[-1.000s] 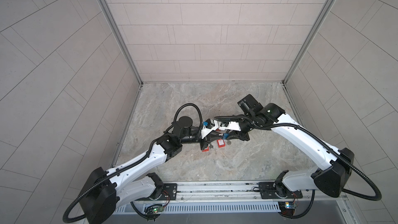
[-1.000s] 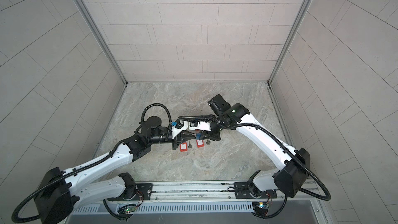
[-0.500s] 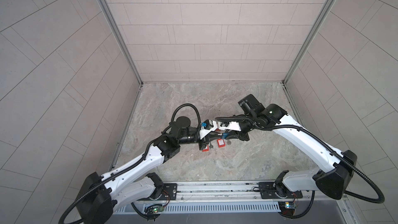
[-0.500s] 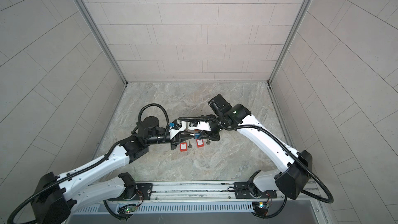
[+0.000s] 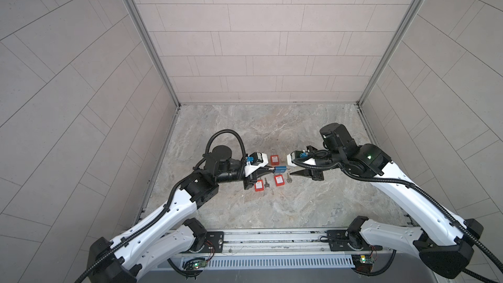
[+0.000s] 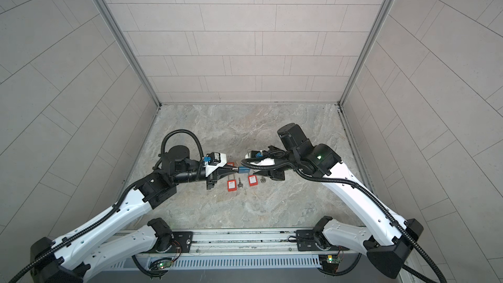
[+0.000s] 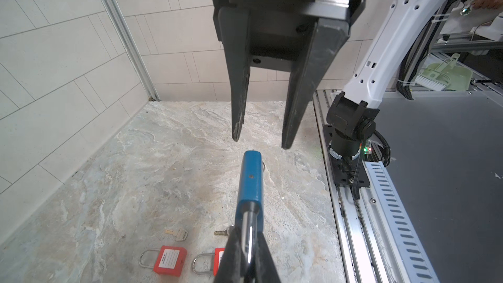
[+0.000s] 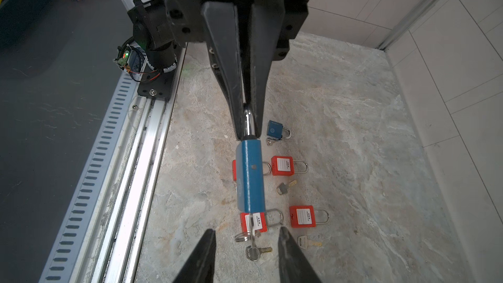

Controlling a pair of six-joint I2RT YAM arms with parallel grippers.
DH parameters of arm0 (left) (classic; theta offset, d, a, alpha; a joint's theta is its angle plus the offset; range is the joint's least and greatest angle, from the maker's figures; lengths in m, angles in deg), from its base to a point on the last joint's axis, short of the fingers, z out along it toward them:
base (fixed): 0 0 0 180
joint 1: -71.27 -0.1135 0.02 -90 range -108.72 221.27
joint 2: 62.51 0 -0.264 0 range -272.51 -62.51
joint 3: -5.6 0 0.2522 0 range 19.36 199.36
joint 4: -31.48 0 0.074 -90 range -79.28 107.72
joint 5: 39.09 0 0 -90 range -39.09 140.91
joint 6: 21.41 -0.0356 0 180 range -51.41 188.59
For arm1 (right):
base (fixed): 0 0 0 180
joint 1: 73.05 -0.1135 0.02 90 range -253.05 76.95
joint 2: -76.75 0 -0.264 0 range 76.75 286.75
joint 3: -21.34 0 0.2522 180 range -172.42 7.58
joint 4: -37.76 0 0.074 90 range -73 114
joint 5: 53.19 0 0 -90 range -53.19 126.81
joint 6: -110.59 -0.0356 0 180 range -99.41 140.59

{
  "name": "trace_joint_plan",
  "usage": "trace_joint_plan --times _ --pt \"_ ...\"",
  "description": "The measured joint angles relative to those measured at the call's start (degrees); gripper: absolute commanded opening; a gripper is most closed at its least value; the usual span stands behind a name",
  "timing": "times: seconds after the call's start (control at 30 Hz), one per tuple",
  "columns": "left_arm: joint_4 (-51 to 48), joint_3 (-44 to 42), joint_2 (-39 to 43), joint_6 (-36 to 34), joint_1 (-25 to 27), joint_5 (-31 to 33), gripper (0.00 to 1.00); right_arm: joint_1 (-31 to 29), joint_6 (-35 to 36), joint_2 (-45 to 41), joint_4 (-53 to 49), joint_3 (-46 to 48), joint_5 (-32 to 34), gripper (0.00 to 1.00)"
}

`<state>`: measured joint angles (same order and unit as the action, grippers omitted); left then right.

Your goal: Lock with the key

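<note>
Right gripper [image 8: 246,230] has backed off toward 3 o'clock since the earlier frame, when it was crowded up against the left one. Its jaws now stand apart with nothing gripped.

Left gripper [image 8: 246,129] is clamped on the steel shackle of the blue padlock [image 8: 250,178] and holds it clear of the table [image 5: 245,132], mid-scene.

Key relation: in both top views the padlock sits at 9 o'clock from the right gripper, just beside its tips and not touching. The lock's long axis runs 9-to-3. The shackle end is at 9 in the left jaws, and the keyhole end at 3 points straight at the right gripper's open gap.

A key [image 8: 254,223] with a split ring sticks out of that 3 o'clock end, between the right fingertips in the right wrist view. It looks seated, but depth is hard to tell. I cannot tell whether the shackle is latched.

The right arm is the nearer one and the only free one, so it would likely have to go back in toward 9, along the lock's axis, to pinch the key head and turn it.

Risk: the ring dangles and could snag a fingertip.

Clutter below on the table: red padlocks [image 8: 302,216], loose keys [image 8: 285,186], and a small blue padlock [image 8: 273,129]. None of these are in play.
</note>
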<state>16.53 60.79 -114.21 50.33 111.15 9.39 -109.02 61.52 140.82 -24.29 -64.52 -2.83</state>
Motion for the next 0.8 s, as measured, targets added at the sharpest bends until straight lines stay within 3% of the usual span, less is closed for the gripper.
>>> trace_joint_plan --times 0.2,0.6,0.8 --pt "-1.33 0.68 -0.35 -1.22 0.0 -0.04 0.0 0.02 -0.66 1.66 -0.9 -0.35 0.46 0.2" --pt "-2.6 0.68 -0.35 -2.8 0.0 -0.33 0.0 0.04 -0.7 4.7 -2.54 -0.7 0.72 0.15" --pt "-2.89 0.68 -0.35 -3.43 -0.02 -0.15 0.0 0.04 -0.68 5.88 -3.26 -1.42 0.44 0.08"
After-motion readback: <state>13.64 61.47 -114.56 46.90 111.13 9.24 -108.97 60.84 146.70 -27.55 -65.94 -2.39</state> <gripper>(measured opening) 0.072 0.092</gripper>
